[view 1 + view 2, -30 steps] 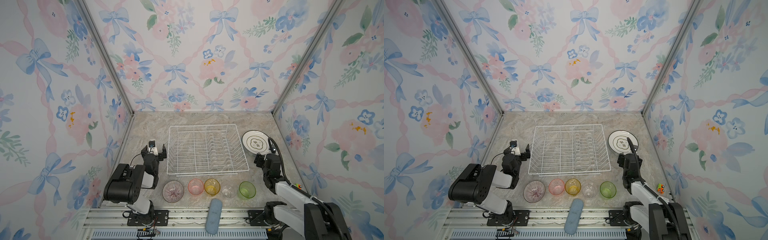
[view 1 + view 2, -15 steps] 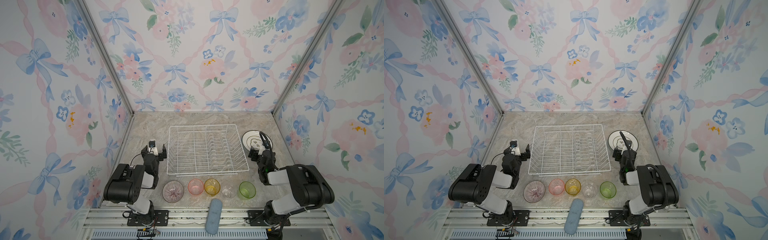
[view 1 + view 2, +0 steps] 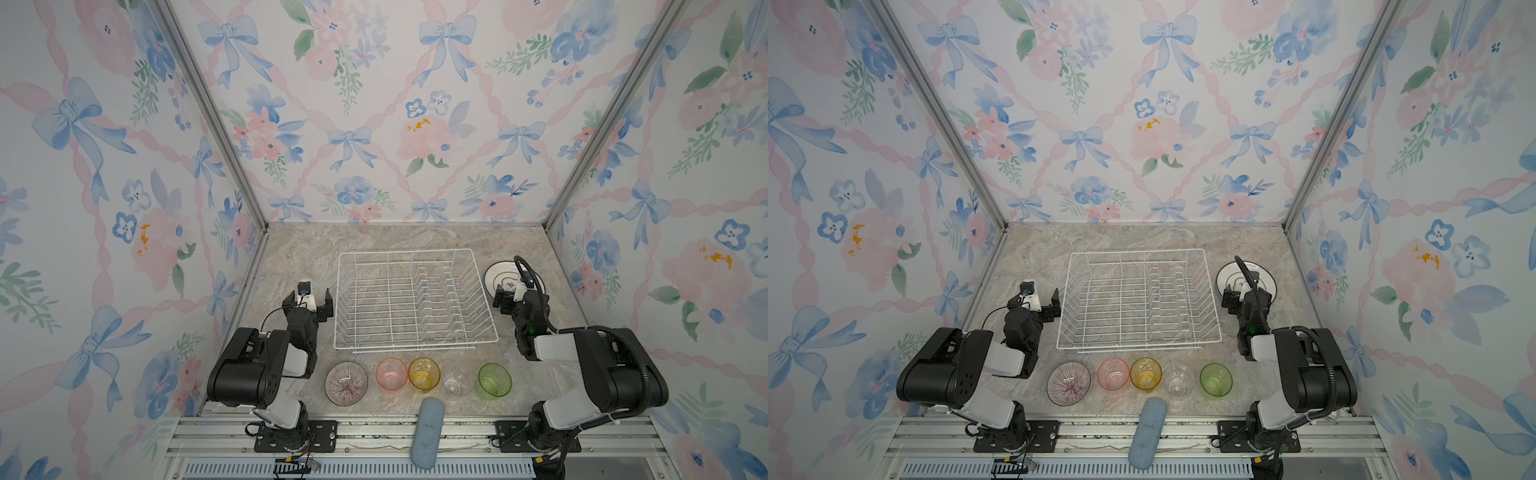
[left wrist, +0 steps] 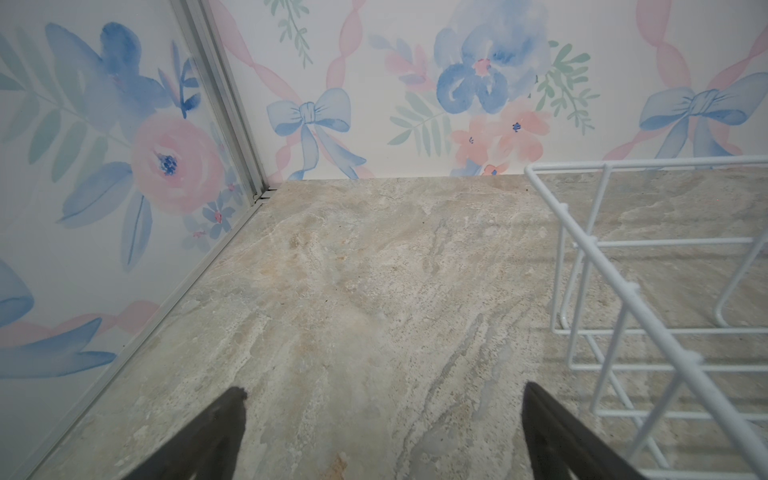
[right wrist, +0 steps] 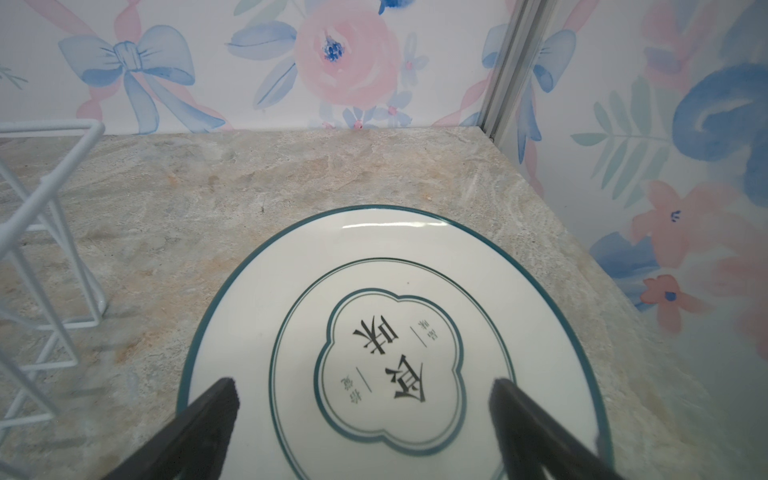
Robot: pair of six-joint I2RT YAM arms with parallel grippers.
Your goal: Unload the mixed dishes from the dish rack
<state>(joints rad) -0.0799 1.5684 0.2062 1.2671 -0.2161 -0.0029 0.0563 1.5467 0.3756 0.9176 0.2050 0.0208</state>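
The white wire dish rack (image 3: 405, 251) (image 3: 1138, 251) stands mid-table with nothing in it; its corner shows in the wrist views (image 4: 582, 232) (image 5: 50, 126). A white plate with a dark rim (image 3: 500, 272) (image 3: 1260, 278) (image 5: 257, 316) lies flat right of the rack. My right gripper (image 3: 513, 291) (image 3: 1241, 293) (image 5: 362, 384) hangs open just above the plate's near part, holding nothing. In front of the rack stand a striped bowl (image 3: 346, 383), then pink (image 3: 391, 373), yellow (image 3: 424, 374), clear (image 3: 456, 383) and green (image 3: 494, 381) tumblers. My left gripper (image 3: 308, 303) (image 3: 1036, 301) (image 4: 384, 390) is open over bare table left of the rack.
A blue-grey padded oblong (image 3: 428, 432) (image 3: 1147, 432) lies across the front rail. Flowered walls close in the left, back and right sides. Both arm bases sit at the front corners.
The right arm has folded back toward its base, and its gripper has moved forward over the plate's near edge with the jaws a little wider. The left arm has not moved.
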